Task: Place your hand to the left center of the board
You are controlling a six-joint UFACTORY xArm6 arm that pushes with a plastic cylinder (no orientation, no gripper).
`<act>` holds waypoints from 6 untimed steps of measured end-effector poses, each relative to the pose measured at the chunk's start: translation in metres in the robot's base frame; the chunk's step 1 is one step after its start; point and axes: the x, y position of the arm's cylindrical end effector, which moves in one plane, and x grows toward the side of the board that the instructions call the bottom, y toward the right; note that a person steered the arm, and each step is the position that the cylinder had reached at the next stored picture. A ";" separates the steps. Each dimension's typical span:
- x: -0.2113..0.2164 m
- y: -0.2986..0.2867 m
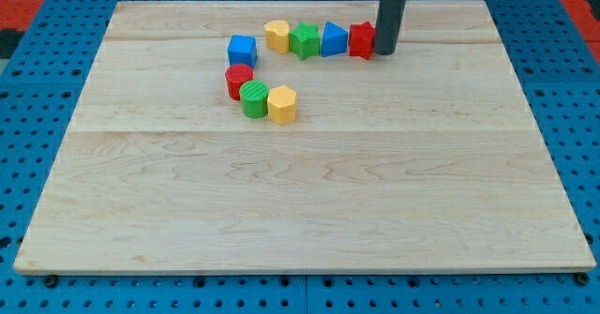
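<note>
Standing near the table's [300,211] top edge, my tip [385,52] touches the red block [361,39], right end of a 4-block row. The tip is my hand; left-center lies well apart.

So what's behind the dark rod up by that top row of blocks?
My tip stands against the red block, hiding its right edge. Behind the rod only the board shows; what the rod covers is unseen.

Red [361,39], blue [242,50], green [305,40], yellow blocks [282,104]; pale wood-grain board [309,201].
</note>
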 end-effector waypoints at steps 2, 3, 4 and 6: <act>0.059 0.033; 0.132 0.025; 0.221 0.011; 0.237 -0.237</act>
